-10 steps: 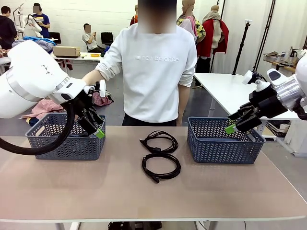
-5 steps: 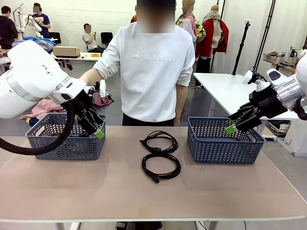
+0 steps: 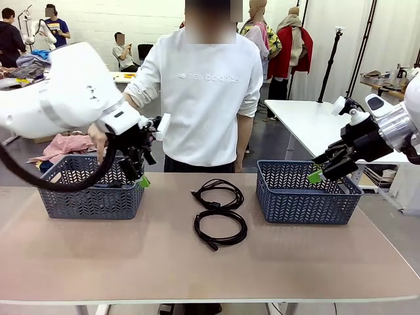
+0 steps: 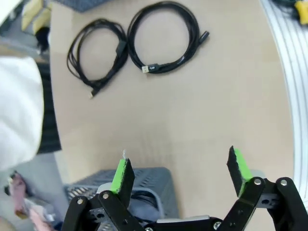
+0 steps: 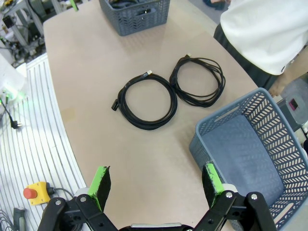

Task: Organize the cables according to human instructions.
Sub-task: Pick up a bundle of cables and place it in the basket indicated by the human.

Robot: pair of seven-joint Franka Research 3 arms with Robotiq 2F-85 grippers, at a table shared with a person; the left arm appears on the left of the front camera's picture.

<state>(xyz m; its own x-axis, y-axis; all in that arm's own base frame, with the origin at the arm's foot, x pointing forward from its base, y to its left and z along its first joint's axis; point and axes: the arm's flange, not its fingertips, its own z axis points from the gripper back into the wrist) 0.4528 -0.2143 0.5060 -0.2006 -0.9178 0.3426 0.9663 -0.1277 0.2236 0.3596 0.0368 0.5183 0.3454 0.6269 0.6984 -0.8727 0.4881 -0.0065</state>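
Far cable coil point(image 3: 218, 193) and near cable coil point(image 3: 220, 230) lie just about touching mid counter point(image 3: 131, 262), toward its far edge. Neither sorted; maybe half the job left. Left basket point(image 3: 85, 203), far-left corner: dark cable-like contents, can't confirm. Right basket point(image 3: 302, 200), far-right corner: looks empty. Left tool point(image 3: 140, 176) released over left basket's rim. Right tool point(image 3: 321, 172) released over right basket.

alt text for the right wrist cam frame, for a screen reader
Two black cables, a round coil and a looser coil, lie side by side on a tan table, seen over the open, empty right claw. A blue-grey basket sits at lower right, a second basket at the far end, and a person in a white top stands at upper right.
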